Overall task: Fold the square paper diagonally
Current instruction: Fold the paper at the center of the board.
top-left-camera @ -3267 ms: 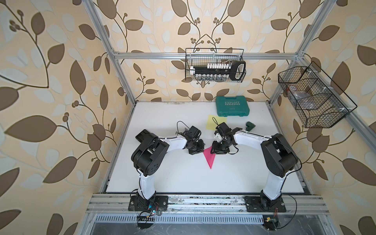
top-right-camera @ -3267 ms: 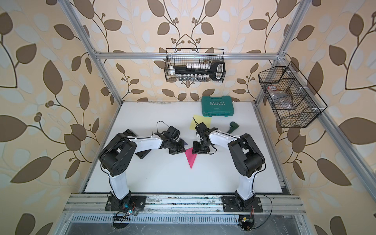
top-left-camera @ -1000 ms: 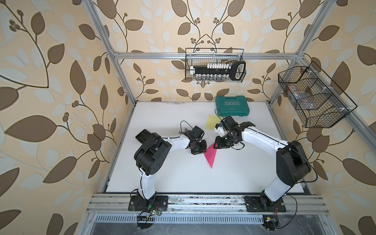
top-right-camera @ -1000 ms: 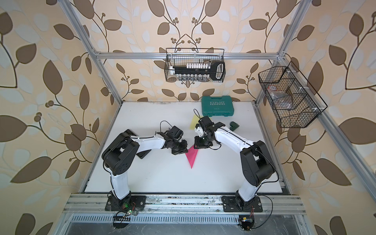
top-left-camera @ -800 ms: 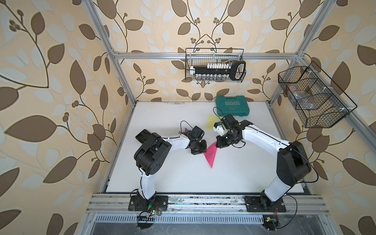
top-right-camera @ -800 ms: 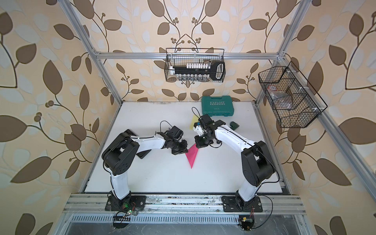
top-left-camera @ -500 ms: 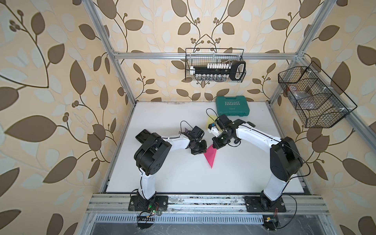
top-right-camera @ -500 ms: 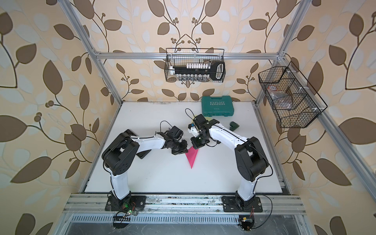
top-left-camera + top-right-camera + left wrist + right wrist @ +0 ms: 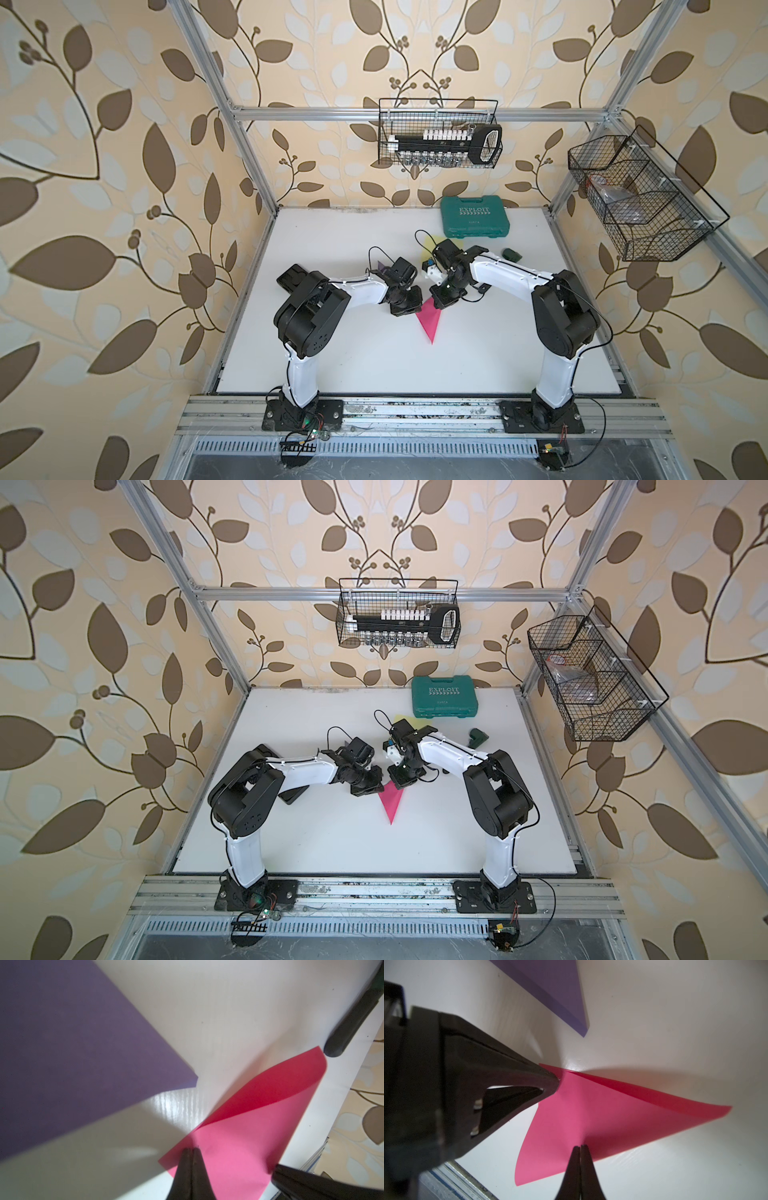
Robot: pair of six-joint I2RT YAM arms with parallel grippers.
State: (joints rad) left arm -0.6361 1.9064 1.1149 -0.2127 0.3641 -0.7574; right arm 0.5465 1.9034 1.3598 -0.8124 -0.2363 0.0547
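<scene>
The left gripper [image 9: 192, 1150] has its jaws closed together, tips pressed onto the pink paper [image 9: 239, 1147] near one corner. The paper is folded over, and its upper layer bows up, not flattened. The right gripper [image 9: 291, 1178] touches the paper's edge. A purple sheet [image 9: 72, 1043] lies apart on the white bench [image 9: 228, 1012].

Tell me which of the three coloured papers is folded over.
The pink paper, doubled into a triangle mid-table. The purple paper is folded too; the yellow paper lies flat, showing no fold.
</scene>
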